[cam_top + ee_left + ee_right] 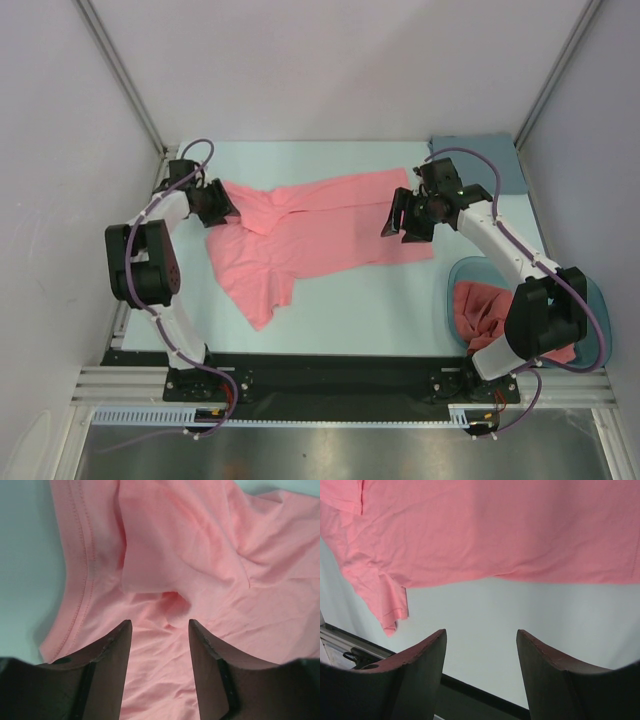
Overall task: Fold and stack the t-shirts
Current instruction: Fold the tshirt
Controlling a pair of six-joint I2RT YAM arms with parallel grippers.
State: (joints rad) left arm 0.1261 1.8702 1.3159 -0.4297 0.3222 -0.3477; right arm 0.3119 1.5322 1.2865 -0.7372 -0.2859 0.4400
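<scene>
A salmon-pink t-shirt (310,235) lies spread and rumpled across the middle of the table, one sleeve hanging toward the front (262,300). My left gripper (222,207) hovers at the shirt's left end, jaws open, with wrinkled pink fabric (200,555) lying loose under and between the fingers (112,655). My right gripper (403,222) stands open above the shirt's right end; in its wrist view the t-shirt (495,530) lies beyond the fingers (415,670) and only bare table shows between them. Another pink t-shirt (482,312) sits crumpled in the tub.
A teal translucent tub (598,330) stands at the front right, partly behind the right arm. A grey-blue cloth (495,160) lies at the back right corner. White walls enclose the table; a black strip (330,372) runs along the front edge.
</scene>
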